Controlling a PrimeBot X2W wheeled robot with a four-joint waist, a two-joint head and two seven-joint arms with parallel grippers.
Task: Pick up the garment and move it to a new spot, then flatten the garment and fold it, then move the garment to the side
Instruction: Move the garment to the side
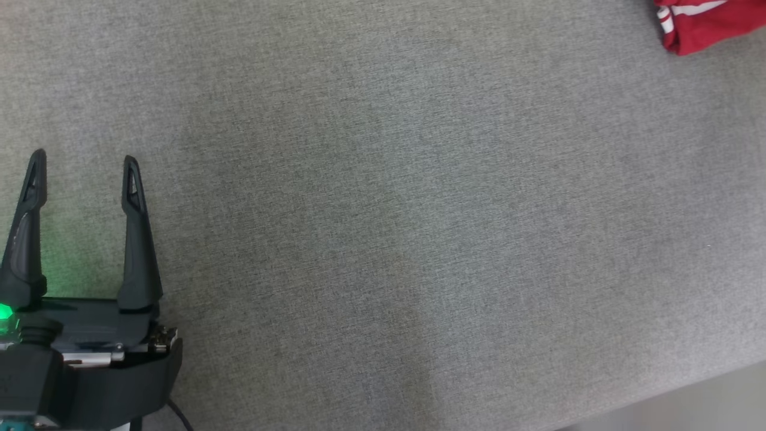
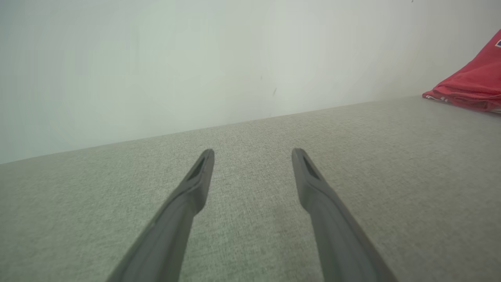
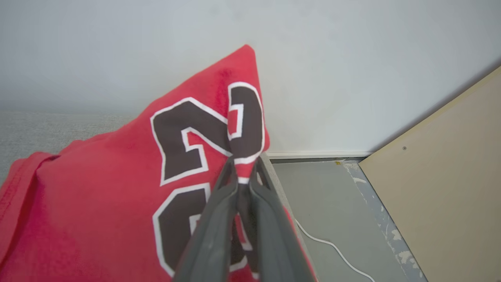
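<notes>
While the left gripper (image 1: 84, 155) shows at about eight o'clock in the head view, its two dark fingers spread wide with nothing between them, the red garment (image 1: 706, 24) lies well apart at two o'clock, bunched on the grey fabric surface (image 1: 383, 215). In the left wrist view that gripper (image 2: 253, 150) points toward twelve o'clock over bare grey cloth, with the garment (image 2: 473, 86) at three o'clock against a pale wall (image 2: 156, 58). In the right wrist view the right gripper (image 3: 243, 164) has its fingers drawn almost together, pinching a fold of the garment (image 3: 98, 188), which rises to a peak at twelve o'clock and bears dark numerals edged in white. At four o'clock a thin white cable (image 3: 332, 246) lies on grey floor (image 3: 325, 196), beside a beige panel (image 3: 450, 188) at three o'clock
</notes>
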